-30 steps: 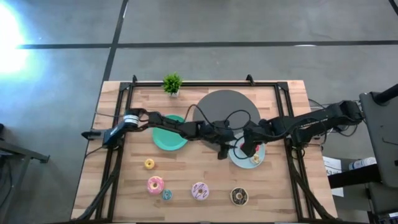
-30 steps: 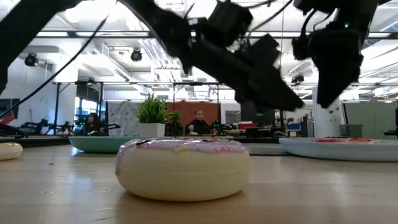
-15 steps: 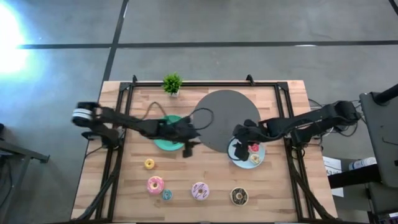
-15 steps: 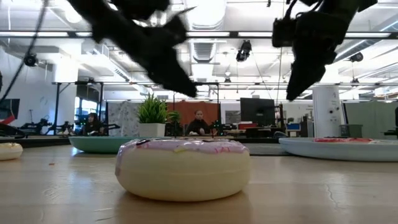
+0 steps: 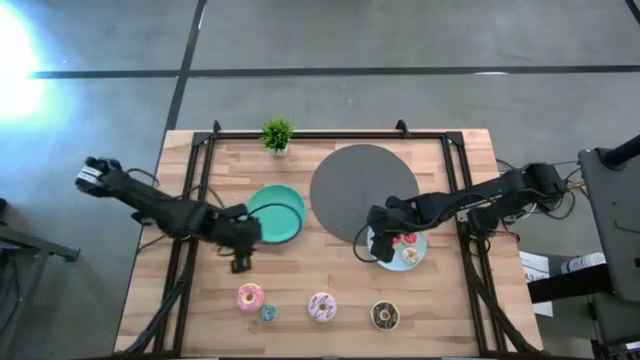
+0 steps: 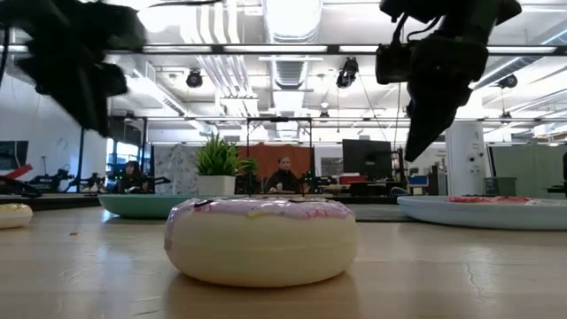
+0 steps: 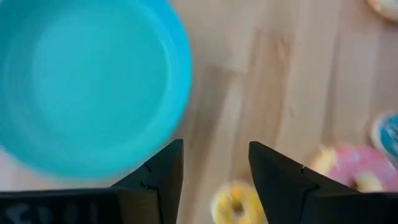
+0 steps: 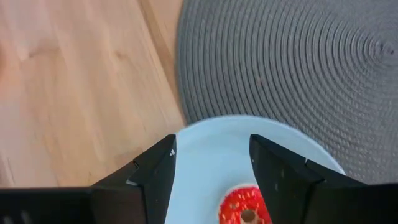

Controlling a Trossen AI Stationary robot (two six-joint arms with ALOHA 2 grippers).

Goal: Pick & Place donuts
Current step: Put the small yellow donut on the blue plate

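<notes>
My left gripper (image 5: 240, 258) hangs open above the near-left part of the table. The yellow mini donut (image 7: 233, 202) lies just below it, hidden under the gripper in the high view. The pink donut (image 5: 250, 297), teal mini donut (image 5: 268, 313), sprinkled donut (image 5: 321, 306) and chocolate donut (image 5: 384, 315) lie flat along the near side. My right gripper (image 5: 373, 243) is open over the left rim of the light-blue plate (image 5: 420, 262). That plate carries a red mini donut (image 5: 407, 238) and a cream-coloured one (image 5: 410, 256).
A green plate (image 5: 278, 212) sits just right of my left gripper. A round grey mat (image 5: 360, 185) lies at the centre far side, and a small potted plant (image 5: 277, 133) stands at the far edge. Black frame rails run along both table sides.
My left gripper has swept from beside the light-blue plate toward the table's left, across the green plate, and now hangs over the yellow donut. My right gripper has shifted a little toward the left, to the plate's left rim. No donut has moved.
</notes>
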